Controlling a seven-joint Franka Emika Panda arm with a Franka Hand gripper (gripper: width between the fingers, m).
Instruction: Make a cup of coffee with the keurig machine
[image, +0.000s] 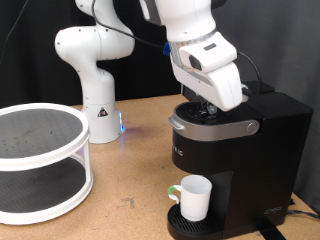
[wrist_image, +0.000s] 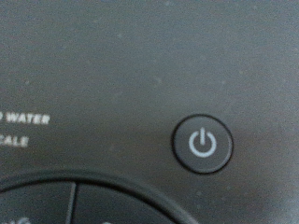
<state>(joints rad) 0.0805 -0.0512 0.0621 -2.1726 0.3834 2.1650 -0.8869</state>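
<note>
From my feed: black curtain (image: 30, 40) backs the whole scene, no windows in view. Work surface is a light brown wooden table (image: 130, 150), evenly lit, soft shadows. At the exterior view's left sits a round white two-tier rack (image: 40, 160) with dark mesh shelves, lower shelf on the table. A black cable (image: 290, 212) trails along the table at the exterior view's bottom right.

Robotics laboratory setting: a white robot arm (image: 95, 75) bolted at the far edge of a bare wooden bench (image: 130, 170), black backdrop curtain (image: 30, 50) behind, white two-tier test shelf (image: 40, 160) at the bench's left edge.
</note>
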